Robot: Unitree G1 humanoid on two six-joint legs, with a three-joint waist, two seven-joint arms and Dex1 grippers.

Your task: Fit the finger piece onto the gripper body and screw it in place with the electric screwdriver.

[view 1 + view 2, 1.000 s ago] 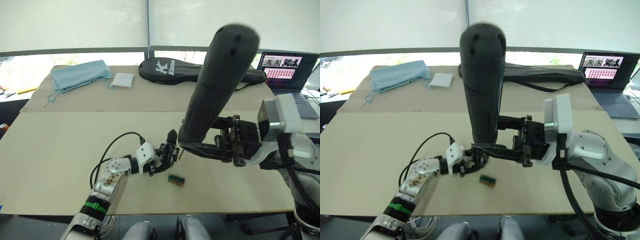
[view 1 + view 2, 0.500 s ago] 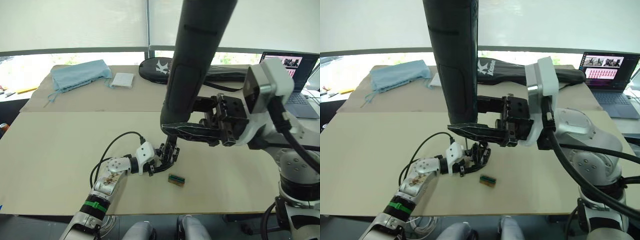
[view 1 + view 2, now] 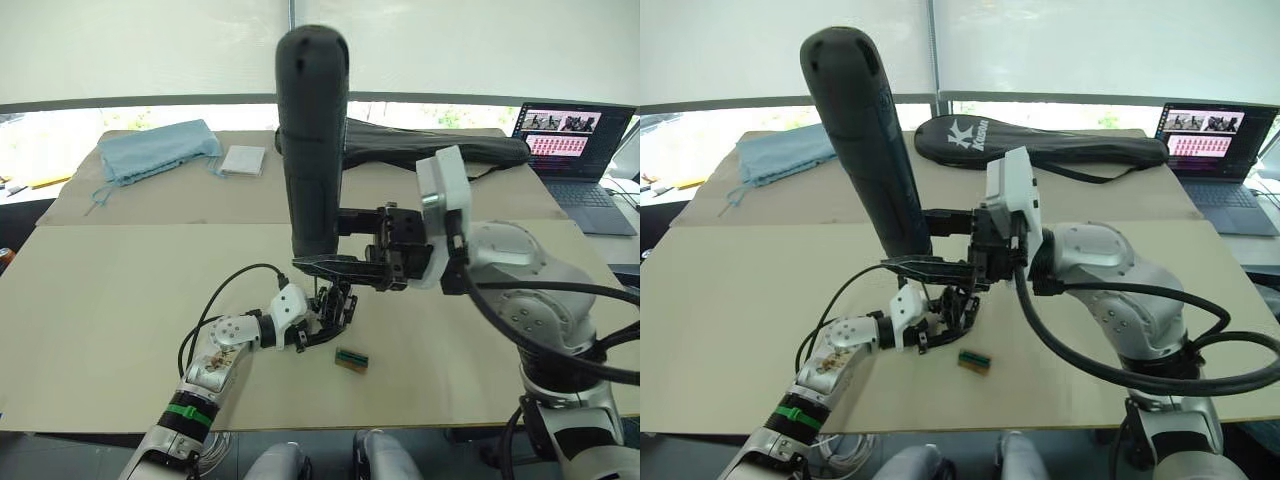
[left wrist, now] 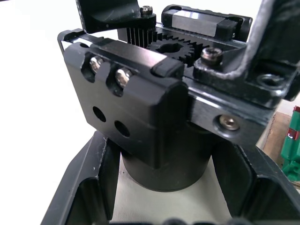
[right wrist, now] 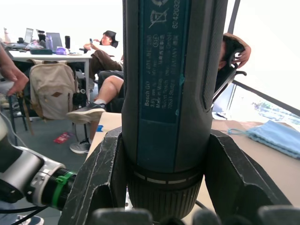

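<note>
Left gripper jaws clamp gripper body on desk, near centre; right gripper jaws grip electric screwdriver upright just above; keep bit plumb over screw, body steady

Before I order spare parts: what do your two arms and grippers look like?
Both arms are silver-grey metal with white wrist housings and black, pointed two-finger grippers. The left arm is slim, with a green band near the forearm and a black cable looping to its gripper. The right arm is bulkier, with thick black cables trailing behind its gripper.
</note>
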